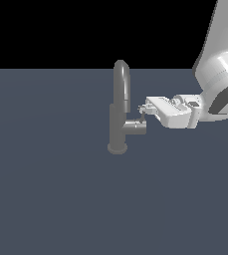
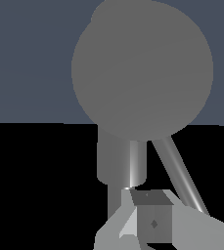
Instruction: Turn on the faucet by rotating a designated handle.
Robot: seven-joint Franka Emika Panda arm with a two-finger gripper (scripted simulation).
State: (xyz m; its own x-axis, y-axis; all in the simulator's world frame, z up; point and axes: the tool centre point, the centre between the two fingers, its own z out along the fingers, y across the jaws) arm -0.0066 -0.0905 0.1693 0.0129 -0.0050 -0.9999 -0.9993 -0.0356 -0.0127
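Observation:
The grey faucet (image 1: 117, 130) stands upright on its round base, its arched spout (image 1: 121, 74) rising above the body. A stubby side cylinder (image 1: 136, 127) sticks out toward the exterior view's right. The handle (image 1: 142, 117), a thin dark rod, rises from the stub's end. My gripper (image 1: 142, 112) reaches in from the exterior view's right and sits right at the handle. In the wrist view the stub's round end face (image 2: 143, 68) fills the picture. There the handle (image 2: 179, 178) slants down toward my fingers (image 2: 152, 222). How far apart the jaws stand is unclear.
A flat blue-grey floor (image 1: 46, 199) spreads around the faucet. My white arm (image 1: 220, 64) comes down from the upper part of the exterior view's right side. Nothing else stands near the faucet.

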